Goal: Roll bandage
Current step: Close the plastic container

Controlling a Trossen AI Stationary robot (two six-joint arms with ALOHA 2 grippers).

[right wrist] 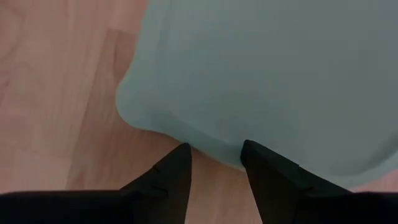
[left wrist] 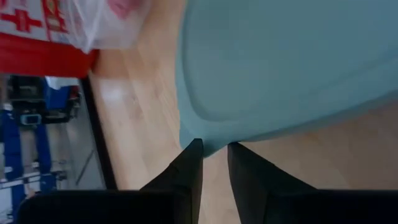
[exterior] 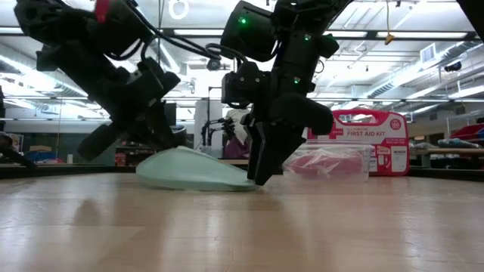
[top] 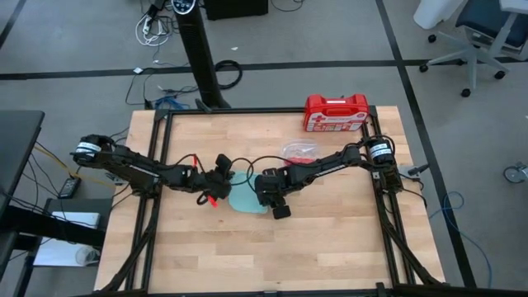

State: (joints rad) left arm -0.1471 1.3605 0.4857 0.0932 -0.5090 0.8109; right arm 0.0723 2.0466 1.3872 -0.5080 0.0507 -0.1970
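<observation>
Robotics lab — office chair (top: 470, 33), floor cables (top: 153, 29), ceiling strip lights (exterior: 393, 35)

A container (top: 242, 196) lies near the table's (top: 330, 247) middle, between the left gripper (top: 216, 195) and the right gripper (top: 276, 202). The first-aid case (top: 336, 113) stands at the far edge toward the right corner, a plastic bag (top: 299, 151) just before it.

Both arms reach inward, meeting mid-table. Left gripper (left wrist: 214, 158) angled down, fingers narrowly parted. Right gripper (right wrist: 216, 163) low, pointing down, fingers apart.
</observation>
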